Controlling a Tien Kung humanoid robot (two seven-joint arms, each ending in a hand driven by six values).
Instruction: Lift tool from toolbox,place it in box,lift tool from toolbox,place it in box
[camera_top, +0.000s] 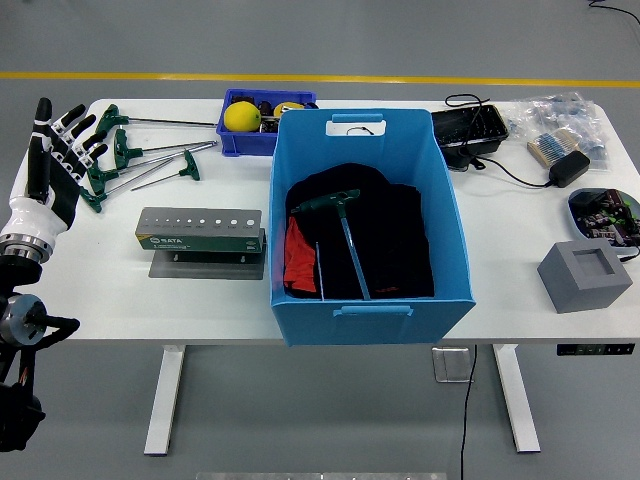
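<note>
Left arm cut off by frame's left edge and lower left corner; only forearm and hand visible. Blue box: black cloth covers its floor, contents beneath not discernible. Small blue bin, upper centre: right part hidden behind box's far wall; dark items inside too small to identify. Bagged items, upper right: indistinct.
</note>
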